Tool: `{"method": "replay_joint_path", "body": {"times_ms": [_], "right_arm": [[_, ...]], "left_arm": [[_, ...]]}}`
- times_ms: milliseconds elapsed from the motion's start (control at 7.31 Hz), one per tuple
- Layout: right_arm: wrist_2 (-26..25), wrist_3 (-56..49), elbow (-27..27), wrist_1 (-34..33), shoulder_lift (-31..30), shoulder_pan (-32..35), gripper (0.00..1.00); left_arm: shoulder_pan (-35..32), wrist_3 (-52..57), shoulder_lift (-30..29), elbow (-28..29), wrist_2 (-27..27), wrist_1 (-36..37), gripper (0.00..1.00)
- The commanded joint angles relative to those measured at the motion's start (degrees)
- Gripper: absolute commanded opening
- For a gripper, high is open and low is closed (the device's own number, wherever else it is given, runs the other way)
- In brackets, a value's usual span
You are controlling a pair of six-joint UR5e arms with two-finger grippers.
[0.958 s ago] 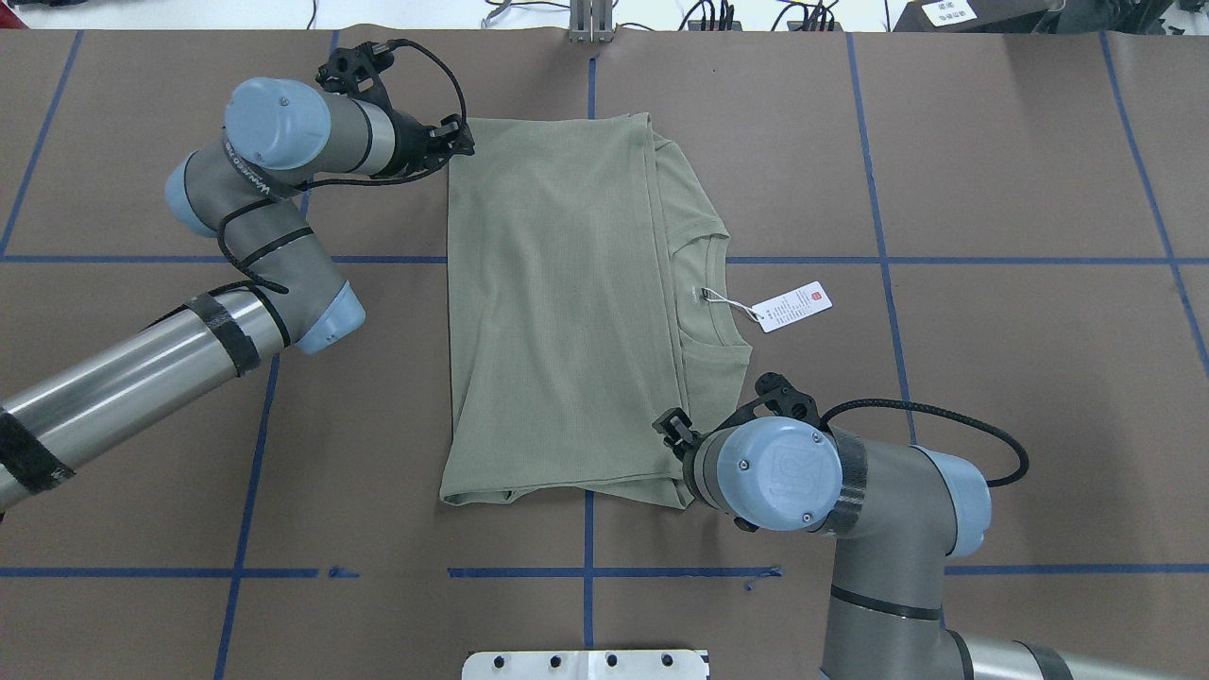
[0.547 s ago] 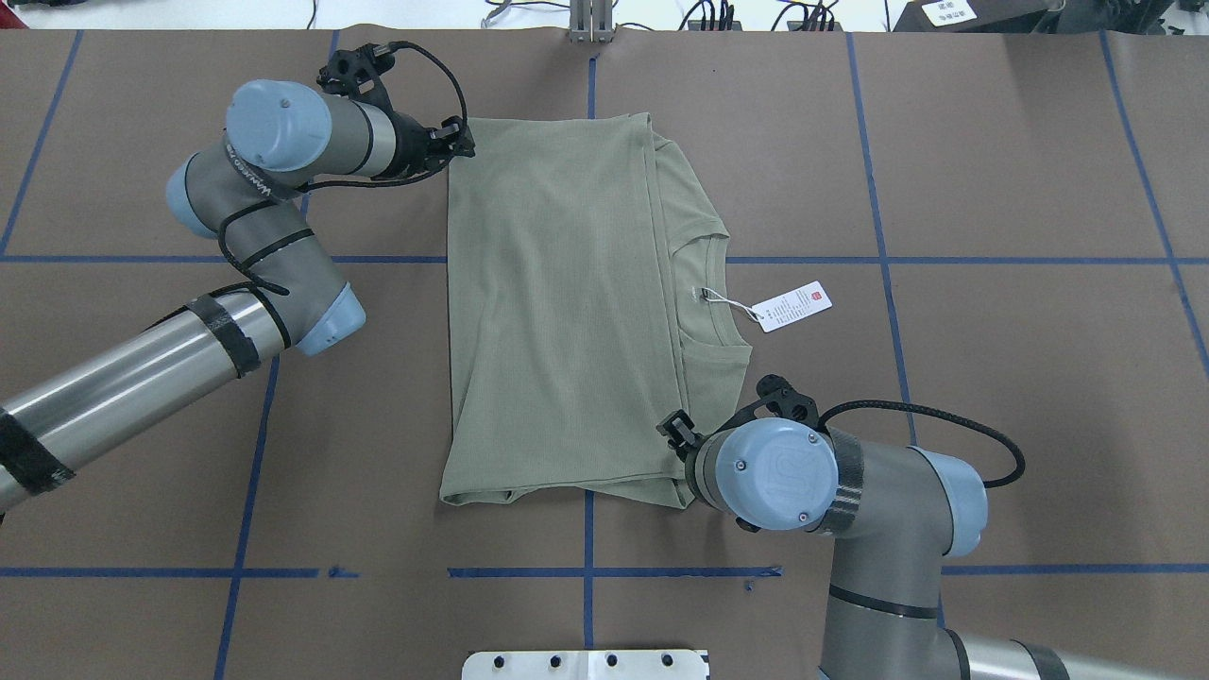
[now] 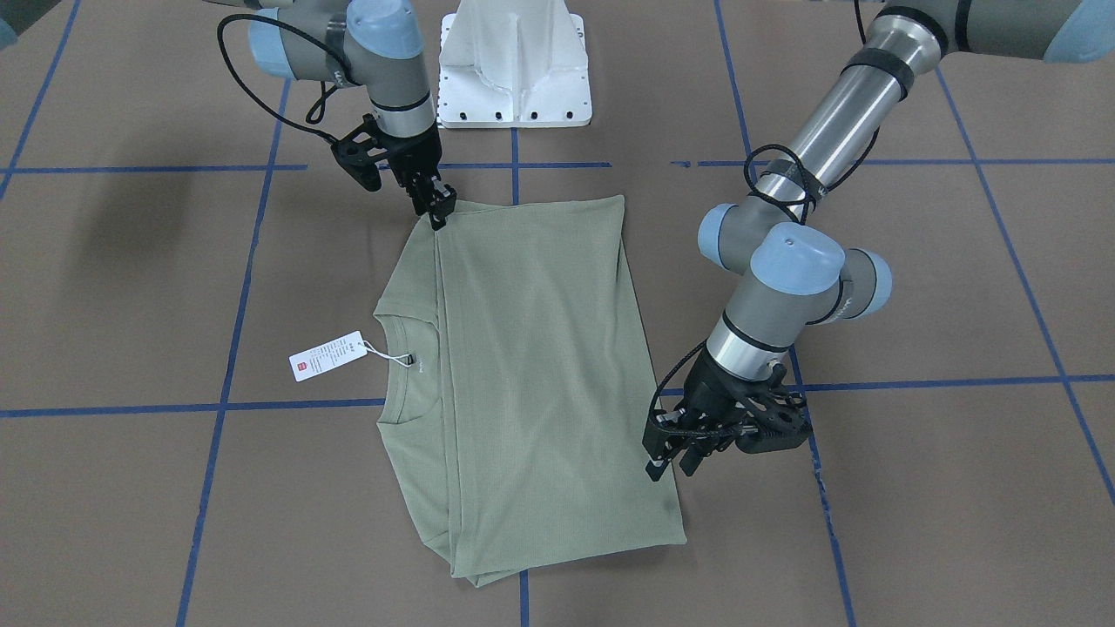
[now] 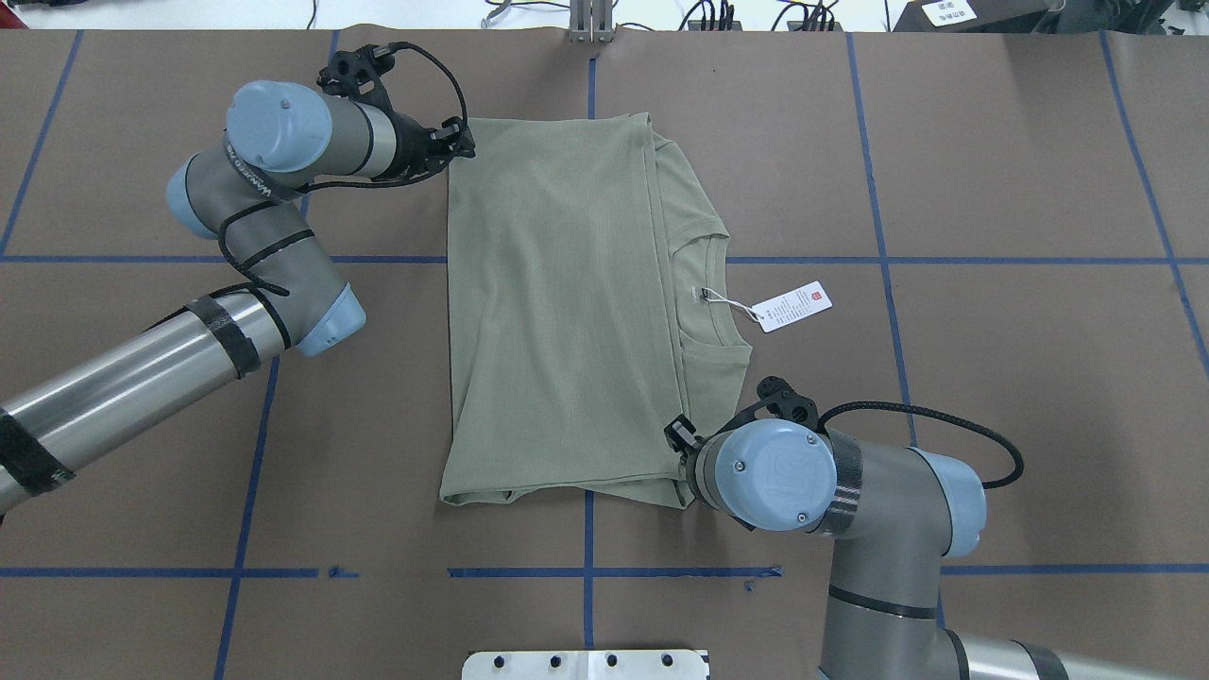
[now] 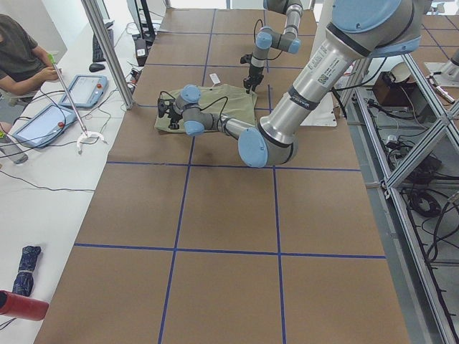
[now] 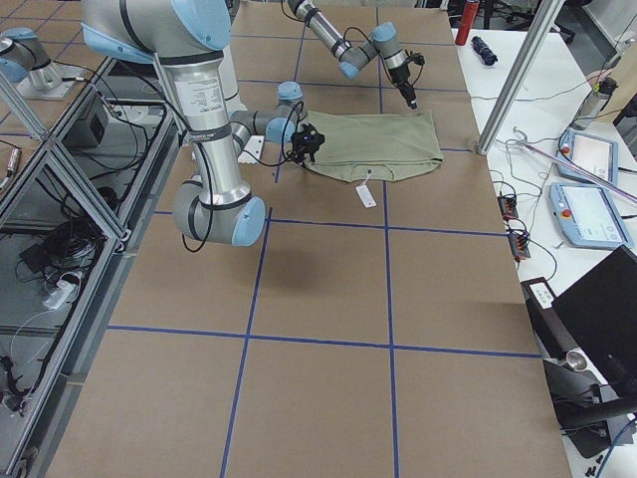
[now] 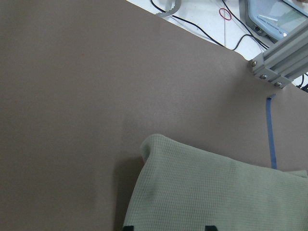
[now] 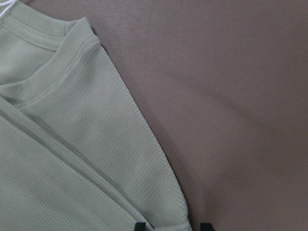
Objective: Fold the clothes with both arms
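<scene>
A brown worktop (image 4: 992,170) marked with blue tape lines is carrying a sage-green shirt (image 4: 557,312), which is lying flat at its middle, already folded into a tidy oblong. The folding appears to be sitting between folds, with the shirt at rest and neither arm lifting any cloth.

The left arm (image 4: 142,368) is reaching to the shirt's far corner on the robot's left. The right arm (image 4: 878,529) is reaching to the near corner on the robot's right, so the two are standing at opposite corners. The left tool (image 3: 669,466) is hanging at the cloth's edge with its fingers moderately apart, and the corner is showing between them in the left wrist view. The right tool (image 3: 438,207) is touching its corner with its fingers a little apart, gripping nothing.

The next move is probably calling for both tools to close on cloth edges and carry one end over the other.

The oblong's long axis is running from the far side towards the robot. The collar (image 4: 708,293) is pointing to the robot's right, and a white tag (image 4: 793,306) on a string is trailing from it onto the worktop.
</scene>
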Motion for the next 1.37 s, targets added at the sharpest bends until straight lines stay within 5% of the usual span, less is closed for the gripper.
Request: {"method": "replay_joint_path", "body": {"times_ms": [0,958,1231], "right_arm": [[0.18,0.00,0.36,0.31,0.25,-0.01,0.00],[0.27,0.09,2.90,-0.30,-0.45,0.34,0.00],[0.01,0.09,2.73,-0.39,-0.54,0.17,0.00]], "left_arm": [[0.00,-0.02,0.32,0.00,-0.02,0.00,0.58],[0.44,-1.94,1.02,-2.27,-0.02,0.00,0.58],[2.62,-5.37,7.50,-10.76,-0.02,0.35,0.58]]}}
